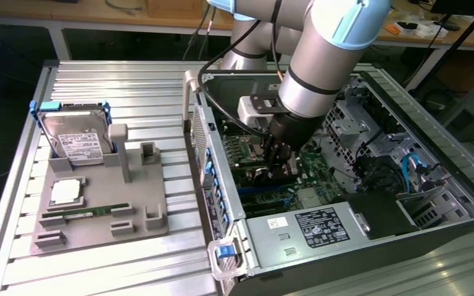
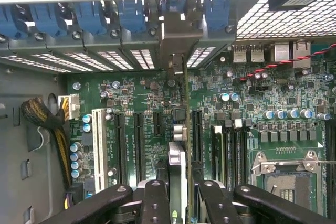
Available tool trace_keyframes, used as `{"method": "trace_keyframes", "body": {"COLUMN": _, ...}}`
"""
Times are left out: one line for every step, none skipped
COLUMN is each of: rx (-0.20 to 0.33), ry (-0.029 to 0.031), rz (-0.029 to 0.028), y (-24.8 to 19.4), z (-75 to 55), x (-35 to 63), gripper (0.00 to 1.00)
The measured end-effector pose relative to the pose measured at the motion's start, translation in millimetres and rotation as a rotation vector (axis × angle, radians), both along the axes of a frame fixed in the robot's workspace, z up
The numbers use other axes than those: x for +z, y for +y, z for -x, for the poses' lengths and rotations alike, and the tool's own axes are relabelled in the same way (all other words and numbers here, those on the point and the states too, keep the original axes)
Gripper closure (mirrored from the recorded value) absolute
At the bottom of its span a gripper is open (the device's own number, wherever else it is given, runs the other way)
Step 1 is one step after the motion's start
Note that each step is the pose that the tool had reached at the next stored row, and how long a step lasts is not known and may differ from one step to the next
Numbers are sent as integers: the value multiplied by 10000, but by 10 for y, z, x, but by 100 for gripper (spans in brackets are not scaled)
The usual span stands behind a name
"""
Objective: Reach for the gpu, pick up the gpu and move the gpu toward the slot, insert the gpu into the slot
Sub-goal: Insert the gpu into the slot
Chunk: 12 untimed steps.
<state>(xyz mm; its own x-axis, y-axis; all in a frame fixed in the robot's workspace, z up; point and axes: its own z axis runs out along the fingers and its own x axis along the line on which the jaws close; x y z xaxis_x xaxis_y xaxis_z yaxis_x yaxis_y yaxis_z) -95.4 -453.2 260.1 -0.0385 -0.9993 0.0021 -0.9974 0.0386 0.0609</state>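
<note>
My gripper (image 1: 276, 161) is down inside the open computer case (image 1: 220, 203), over the green motherboard (image 2: 131, 98). It is shut on the gpu (image 2: 178, 156), a thin black card held upright and seen edge-on between the two black fingers (image 2: 155, 198). The card's metal end bracket (image 2: 177, 40) lies against the case's rear wall among the blue clips. In the exterior view the gpu (image 1: 261, 176) hangs low over the board, and the blue slot (image 1: 276, 197) shows just beneath it. Whether the card's edge sits in the slot I cannot tell.
Black expansion sockets (image 2: 139, 145) flank the card, with memory sockets (image 2: 233, 150) and the silver processor socket (image 2: 291, 177) beside them. A cable bundle (image 2: 44, 119) and the power supply (image 1: 320, 225) crowd the case. Outside, a grey fixture (image 1: 97, 228) holds a hard drive (image 1: 76, 139) and memory stick (image 1: 84, 213).
</note>
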Motion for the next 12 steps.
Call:
{"method": "trace_keyframes", "body": {"rx": 0, "ry": 1, "rz": 0, "y": 0, "z": 3, "x": -4, "gripper": 73}}
{"method": "trace_keyframes", "body": {"rx": 0, "ry": 1, "rz": -1, "y": 0, "z": 6, "x": -7, "gripper": 73}}
{"method": "trace_keyframes", "body": {"rx": 0, "ry": 0, "rz": 1, "y": 0, "z": 9, "x": -10, "gripper": 73}}
{"method": "trace_keyframes", "body": {"rx": -1, "ry": 0, "rz": 0, "y": 0, "z": 12, "x": -11, "gripper": 73}}
{"method": "trace_keyframes", "body": {"rx": -1, "ry": -1, "rz": 0, "y": 0, "z": 15, "x": -13, "gripper": 73}}
{"method": "trace_keyframes", "body": {"rx": 0, "ry": 0, "rz": 0, "y": 0, "z": 18, "x": -15, "gripper": 73}}
{"method": "trace_keyframes", "body": {"rx": -2, "ry": 4, "rz": -1, "y": 0, "z": 22, "x": -16, "gripper": 73}}
{"method": "trace_keyframes", "body": {"rx": -1, "ry": 2, "rz": -2, "y": 0, "z": 23, "x": -19, "gripper": 73}}
{"method": "trace_keyframes", "body": {"rx": 0, "ry": 0, "rz": -3, "y": 0, "z": 24, "x": -23, "gripper": 73}}
{"method": "trace_keyframes", "body": {"rx": 0, "ry": 0, "rz": -2, "y": 0, "z": 25, "x": -26, "gripper": 73}}
{"method": "trace_keyframes", "body": {"rx": 0, "ry": 0, "rz": 0, "y": 0, "z": 26, "x": -29, "gripper": 73}}
{"method": "trace_keyframes", "body": {"rx": 0, "ry": 0, "rz": 1, "y": 0, "z": 28, "x": -31, "gripper": 73}}
